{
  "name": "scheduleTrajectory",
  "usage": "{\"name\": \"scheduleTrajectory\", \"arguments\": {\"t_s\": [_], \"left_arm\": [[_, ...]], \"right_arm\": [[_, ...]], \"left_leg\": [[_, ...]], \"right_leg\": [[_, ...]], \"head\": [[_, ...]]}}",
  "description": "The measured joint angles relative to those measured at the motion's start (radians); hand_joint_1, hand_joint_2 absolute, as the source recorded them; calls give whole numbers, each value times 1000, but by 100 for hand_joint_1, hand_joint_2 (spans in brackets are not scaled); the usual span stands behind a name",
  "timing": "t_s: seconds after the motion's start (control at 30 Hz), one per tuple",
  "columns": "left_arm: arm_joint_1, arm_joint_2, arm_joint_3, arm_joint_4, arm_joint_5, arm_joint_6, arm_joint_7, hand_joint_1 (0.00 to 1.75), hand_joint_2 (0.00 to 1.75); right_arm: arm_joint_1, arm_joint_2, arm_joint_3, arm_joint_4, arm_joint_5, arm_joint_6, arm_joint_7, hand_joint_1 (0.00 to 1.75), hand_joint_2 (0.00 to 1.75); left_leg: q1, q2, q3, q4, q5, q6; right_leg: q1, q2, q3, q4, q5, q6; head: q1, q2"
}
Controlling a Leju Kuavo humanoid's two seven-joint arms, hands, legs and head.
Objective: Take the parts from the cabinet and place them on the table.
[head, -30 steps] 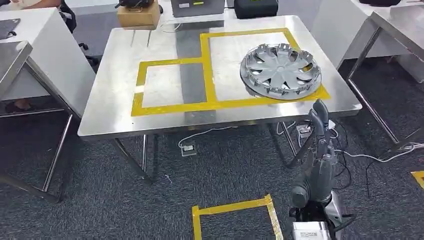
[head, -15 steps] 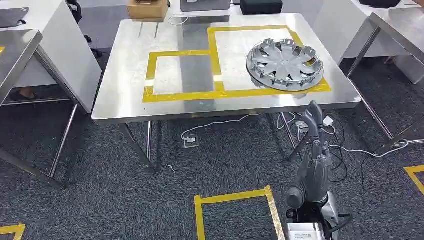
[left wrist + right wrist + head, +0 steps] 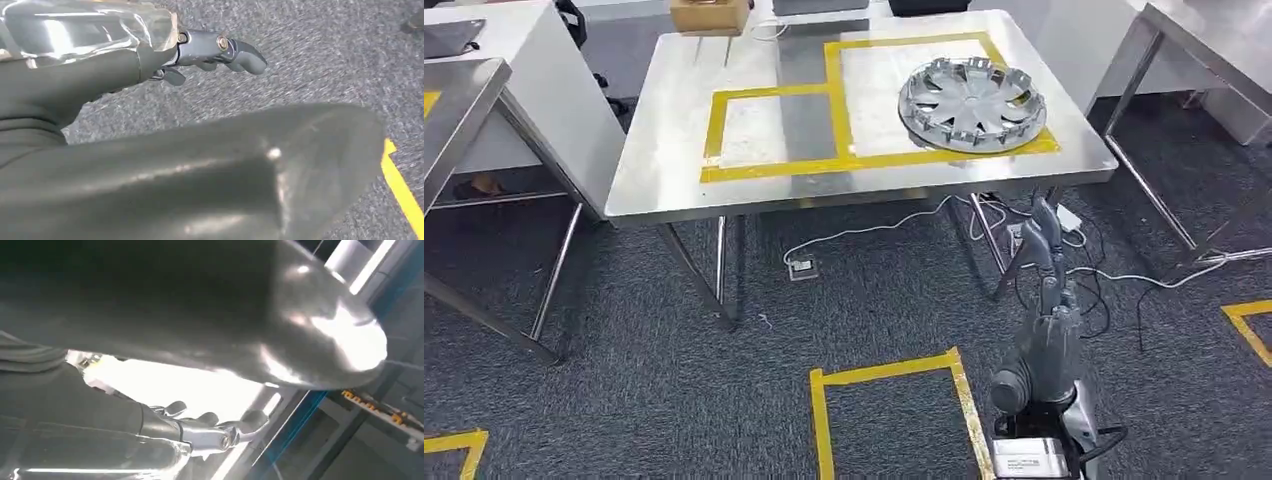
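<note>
A silver wheel cover [image 3: 969, 103] lies inside the larger yellow-taped rectangle on the steel table [image 3: 669, 165], at its right side. My right hand [image 3: 1044, 232] is raised in front of the table's near right corner, below the tabletop edge, with nothing in it. In the right wrist view its fingers [image 3: 215, 432] are stretched out, slightly bent and empty. My left hand [image 3: 215, 47] hangs over grey carpet, fingers loosely apart, holding nothing.
A yellow tape square [image 3: 894, 375] marks the carpet in front of me. Cables [image 3: 1084, 270] and a power strip [image 3: 801, 267] lie under the table. Another steel table [image 3: 454, 110] stands at the left and one [image 3: 1214, 45] at the right. A cardboard box [image 3: 709, 14] sits on the table's far edge.
The whole picture has shifted, so the camera has moved: the table now sits higher and smaller in the picture. The wheel cover stays in its taped rectangle. My right arm remains raised.
</note>
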Motion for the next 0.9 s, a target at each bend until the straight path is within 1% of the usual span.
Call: {"name": "scheduleTrajectory", "arguments": {"t_s": [0.03,0.07,0.1,0.13,0.17,0.2,0.23,0.27,0.3,0.33,0.37,0.4,0.43,0.47,0.5,0.53,0.57,0.6,0.63,0.67,0.7,0.73,0.77,0.8,0.83,0.87,0.9], "left_arm": [[0,0,0,0,0,0,0,0,0],[0,0,0,0,0,0,0,0,0],[0,1,0,1,0,1,0,0,0],[0,1,0,1,0,2,0,0,0],[0,2,0,1,0,2,0,0,0],[0,3,0,1,0,3,0,0,0],[-1,7,0,2,0,3,0,0,0],[-1,7,0,3,0,4,-2,0,0],[0,7,0,5,0,6,-2,0,0],[1,9,0,6,1,8,-2,0,0],[1,9,0,7,1,10,-2,0,0],[-1,9,0,8,2,13,-2,0,0],[-2,9,0,10,3,15,-2,0,0],[-3,9,0,11,5,15,-2,0,0],[-2,8,0,11,5,15,-2,0,0],[-2,8,0,13,6,15,-2,0,0],[-2,8,0,14,10,15,-2,0,0],[0,6,0,15,10,15,-2,0,0],[0,5,0,15,12,15,0,0,0],[1,3,0,15,13,15,2,0,0],[0,1,0,14,14,15,3,0,0],[1,0,0,14,15,14,4,0,0],[0,-1,1,14,19,14,6,0,0],[0,-1,1,14,21,14,10,0,0],[1,-2,2,14,21,13,12,0,0],[1,-2,2,14,21,13,14,0,0],[2,0,3,14,22,13,16,0,0]], "right_arm": [[1,0,0,0,0,0,0,0,0],[2,0,0,0,2,0,0,0,0],[4,0,0,0,5,0,1,0,0],[7,0,0,0,6,0,3,0,0],[9,0,0,0,6,0,3,0,0],[12,1,0,-2,7,0,4,0,0],[15,1,0,-3,8,-2,5,0,0],[16,1,0,-4,8,-3,6,0,0],[21,2,0,-4,8,-3,7,0,0],[30,2,0,-4,7,-3,8,0,0],[38,2,-1,-4,5,-3,15,0,0],[47,2,-3,-3,1,-2,27,0,0],[55,2,-7,-2,-5,0,37,0,0],[64,2,-10,3,-10,1,56,0,0],[76,-2,-11,14,-10,-2,76,0,0],[90,-13,-14,38,-13,-10,94,0,0],[104,-24,-18,67,-20,-20,107,0,0],[116,-32,-22,99,-21,-28,131,0,0],[129,-43,-25,139,-29,-36,168,0,0],[141,-51,-26,191,-45,-46,207,0,0],[149,-58,-25,234,-61,-48,233,0,0],[154,-63,-25,282,-81,-48,258,0,0],[163,-66,-25,340,-107,-49,275,0,0],[169,-68,-27,434,-152,-50,293,0,0],[171,-68,-26,493,-176,-47,302,0,0],[174,-67,-27,571,-213,-40,306,0,0],[172,-60,-27,646,-247,-31,305,0,0]], "left_leg": [[1,0,-12,65,-22,-3],[1,0,-8,90,-15,-3],[1,0,18,72,9,-1],[1,0,67,9,41,3],[0,-2,135,-88,69,11],[-2,-8,202,-186,73,25],[-6,-8,230,-234,50,34],[-12,-7,221,-228,59,35],[-17,-7,217,-231,60,42],[-20,-7,216,-232,64,49],[-20,-5,207,-248,80,60],[-9,2,212,-263,99,62],[-10,2,201,-265,108,70],[-10,3,189,-265,117,75],[-11,3,178,-264,125,74],[-12,3,162,-263,135,74],[-12,3,148,-261,145,72],[-11,3,139,-259,151,71],[-10,3,125,-254,159,67],[-9,2,111,-247,166,62],[-9,1,102,-239,169,58],[-13,1,92,-231,171,53],[-14,1,86,-225,177,46],[-14,1,85,-219,180,40],[-10,1,85,-222,185,33],[-9,0,84,-223,190,27],[-1,-4,76,-221,182,19]], "right_leg": [[2,0,-10,2,10,0],[3,0,-22,3,18,2],[3,1,-32,5,26,4],[4,2,-40,6,32,7],[6,3,-44,6,36,10],[6,3,-46,6,41,13],[11,2,-51,6,48,18],[6,1,-53,5,54,26],[4,0,-53,5,59,33],[1,0,-54,1,66,41],[7,0,-54,-6,75,49],[5,1,-65,10,59,45],[5,1,-81,45,21,39],[4,2,-110,110,-28,31],[3,2,-135,188,-72,27],[3,2,-160,271,-107,30],[2,2,-165,313,-112,41],[-1,2,-148,307,-101,52],[-3,2,-106,253,-73,67],[-5,2,-39,155,-40,79],[-7,0,22,64,-30,80],[-4,0,63,-6,-57,69],[2,3,62,-1,-50,57],[3,4,50,-6,-53,51],[7,3,49,-3,-51,42],[7,3,47,-6,-46,30],[-5,-2,41,-9,-35,17]], "head": [[0,0],[0,0],[0,0],[0,0],[0,0],[0,0],[2,0],[2,0],[-1,0],[0,0],[0,0],[2,0],[4,0],[4,0],[4,0],[4,0],[4,0],[4,0],[4,0],[5,0],[5,0],[5,0],[0,0],[4,0],[2,0],[3,0],[8,0]]}}
